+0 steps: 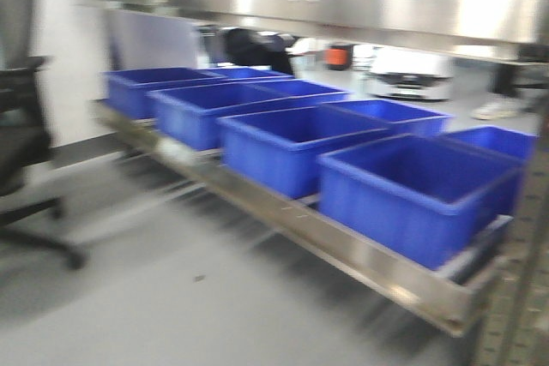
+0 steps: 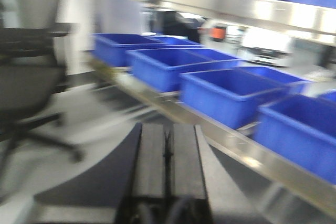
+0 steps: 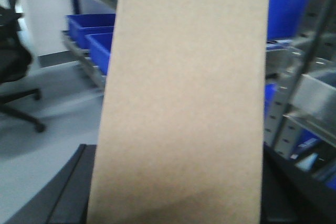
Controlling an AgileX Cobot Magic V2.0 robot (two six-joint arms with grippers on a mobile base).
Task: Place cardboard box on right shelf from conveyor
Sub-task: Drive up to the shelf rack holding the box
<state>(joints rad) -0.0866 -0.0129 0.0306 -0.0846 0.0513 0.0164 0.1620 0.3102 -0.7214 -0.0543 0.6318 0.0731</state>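
The cardboard box (image 3: 184, 93), plain tan and unprinted, fills the middle of the right wrist view. My right gripper (image 3: 176, 150) is shut on it, with a dark finger (image 3: 68, 192) showing at the box's left side and another at its right. The box hides the space between the jaws. Behind it stand a steel shelf's grey perforated uprights (image 3: 286, 108). The stainless-steel shelf (image 1: 360, 263) with its shiny front lip runs across the front view. My left gripper (image 2: 168, 132) is shut with nothing in it, above the grey floor near the shelf. The conveyor is out of view.
Several blue plastic bins (image 1: 283, 147) stand in a row on the lower shelf level. An upper steel lip (image 1: 343, 10) runs overhead. A black office chair (image 1: 17, 126) stands on the grey floor (image 1: 171, 297) at the left. The views are motion-blurred.
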